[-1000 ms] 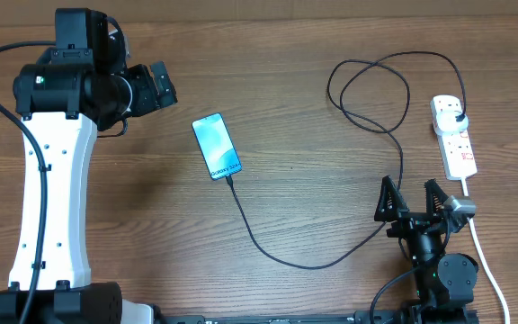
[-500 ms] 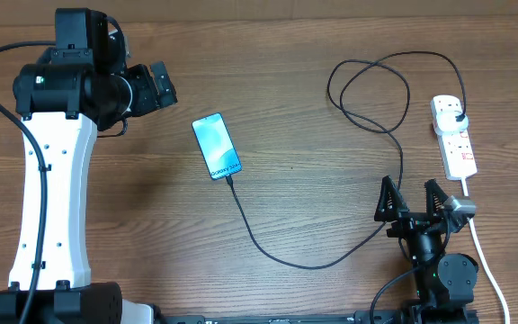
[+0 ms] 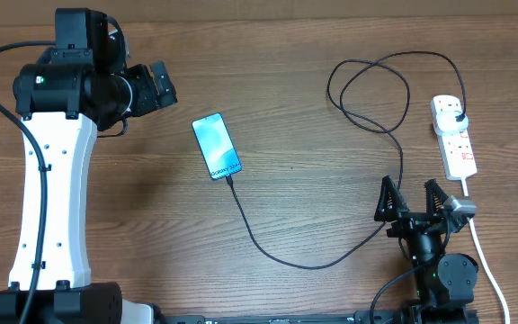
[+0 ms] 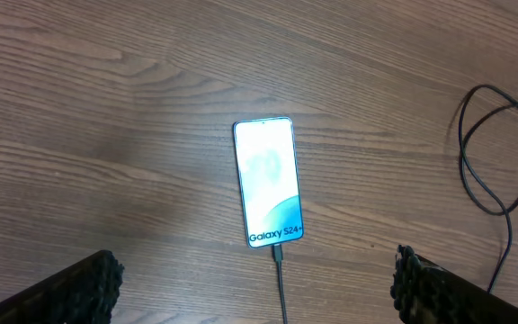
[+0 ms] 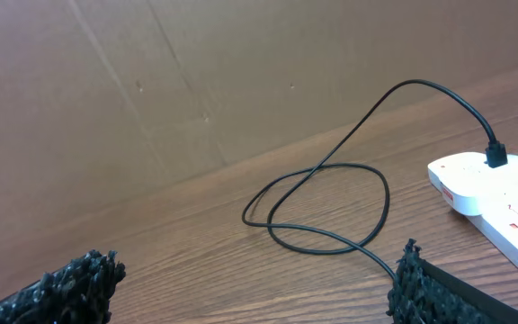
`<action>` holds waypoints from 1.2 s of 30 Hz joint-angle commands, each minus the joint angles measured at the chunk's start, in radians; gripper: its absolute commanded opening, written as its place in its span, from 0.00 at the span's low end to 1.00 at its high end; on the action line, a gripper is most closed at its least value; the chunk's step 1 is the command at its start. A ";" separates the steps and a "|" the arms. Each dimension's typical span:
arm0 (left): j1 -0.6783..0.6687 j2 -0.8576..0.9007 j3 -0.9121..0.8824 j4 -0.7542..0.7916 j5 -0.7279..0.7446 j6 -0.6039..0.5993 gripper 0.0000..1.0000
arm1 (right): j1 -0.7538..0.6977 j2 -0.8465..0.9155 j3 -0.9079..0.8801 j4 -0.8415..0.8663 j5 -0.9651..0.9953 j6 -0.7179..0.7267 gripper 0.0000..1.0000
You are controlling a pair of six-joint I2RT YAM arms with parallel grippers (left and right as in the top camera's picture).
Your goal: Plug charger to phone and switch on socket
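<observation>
1. overhead: phone [image 3: 217, 146] lies mid-counter [image 3: 286, 90], charger [image 3: 268, 247] tip at its lower edge, plug in the socket [image 3: 455, 135] far right.
2. left end effector [image 3: 158, 87] and right end effector [image 3: 411, 200] both gape wide, empty.
3. risk: reaching to switch the socket on, the right one could snag the charger's loop and yank the tip out.

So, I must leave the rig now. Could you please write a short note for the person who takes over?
Left gripper: open, empty, raised beside the phone, not touching it.
Right gripper: open, empty, close to the socket but apart from it.
Phone lies flat with its screen lit. The charger tip sits in the phone's edge by the "Galaxy S24" text, and its plug is in the socket's far end.
Done: charger appears plugged into the phone.
Left: the socket switch. Its position cannot be read here, so check it. The right gripper is the nearer one.
</observation>
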 commanded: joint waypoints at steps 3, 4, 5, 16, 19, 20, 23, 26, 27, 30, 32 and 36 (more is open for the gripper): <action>0.000 -0.013 0.011 -0.002 0.008 0.015 0.99 | -0.001 -0.008 -0.011 0.006 0.012 -0.003 1.00; 0.000 -0.013 0.011 -0.002 0.008 0.015 1.00 | -0.001 -0.008 -0.011 0.006 0.013 -0.003 1.00; 0.000 -0.013 0.011 -0.002 0.008 0.015 1.00 | -0.001 -0.008 -0.011 0.006 0.013 -0.003 1.00; 0.000 -0.021 0.011 -0.002 -0.061 0.016 0.99 | -0.001 -0.008 -0.011 0.006 0.013 -0.003 1.00; 0.000 -0.026 0.011 -0.002 -0.061 0.016 1.00 | -0.001 -0.008 -0.011 0.006 0.013 -0.003 1.00; 0.000 -0.027 0.011 -0.002 -0.061 0.016 1.00 | -0.001 -0.008 -0.011 0.006 0.013 -0.003 1.00; 0.000 -0.029 0.011 -0.002 -0.061 0.016 1.00 | -0.001 -0.008 -0.011 0.006 0.013 -0.003 1.00; 0.000 -0.034 0.011 -0.002 -0.062 0.016 0.99 | -0.001 -0.008 -0.011 0.006 0.013 -0.003 1.00; 0.000 -0.039 0.011 -0.002 -0.064 0.016 0.99 | -0.001 -0.008 -0.011 0.006 0.013 -0.003 1.00; 0.000 -0.063 0.010 -0.001 -0.064 0.016 1.00 | -0.001 -0.008 -0.011 0.006 0.013 -0.003 1.00; 0.000 -0.088 0.007 0.003 -0.064 0.016 1.00 | -0.001 -0.008 -0.011 0.006 0.012 -0.003 1.00; 0.000 -0.165 -0.047 0.064 -0.064 0.016 1.00 | -0.001 -0.008 -0.011 0.006 0.013 -0.003 1.00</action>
